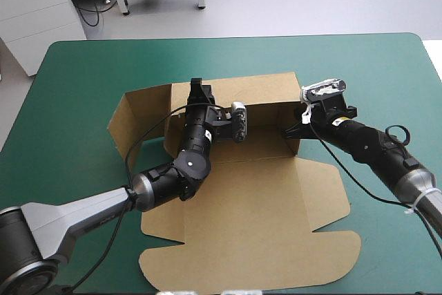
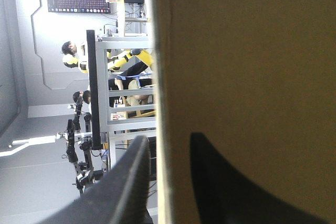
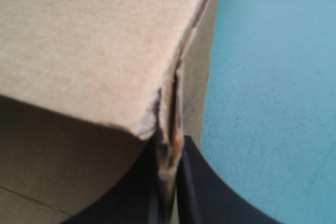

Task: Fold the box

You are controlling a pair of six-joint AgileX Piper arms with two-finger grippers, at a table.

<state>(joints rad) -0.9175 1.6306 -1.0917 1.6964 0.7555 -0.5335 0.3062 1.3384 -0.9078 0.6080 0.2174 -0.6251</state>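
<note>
Holding the half-raised brown box [image 1: 248,198] at the middle of the teal-green surface [image 1: 62,101], two arms work on its walls. At the left end, a side flap [image 1: 135,119] stands splayed outward, tucked against nothing.

Next along, the left fingers [image 2: 131,182] reach over the box floor to the upright back wall [image 1: 262,88]. The left wrist view shows the two black fingers all but together, with that wall's edge between them and one finger on each face.

At the right end, the right fingers [image 3: 210,198] are clamped tight on the right end wall [image 1: 293,136]. The right wrist view shows layers of board squeezed together there, with a frayed edge just above the fingertips. The lid panel [image 1: 255,240] lies flat, spread toward the near edge of the surface.

Judged from this, the step in hand is wall-raising. The back and right walls are up, the right end is pinned, and the left end is open.

The next move likely calls for holding the back wall steady while the side flap is swung in. The end wall would then be rolled over it so the tabs lock. That asks for a firm but not crushing hold, since the board at the right end looks worn. It also asks one arm to let go without the standing walls dropping flat.
</note>
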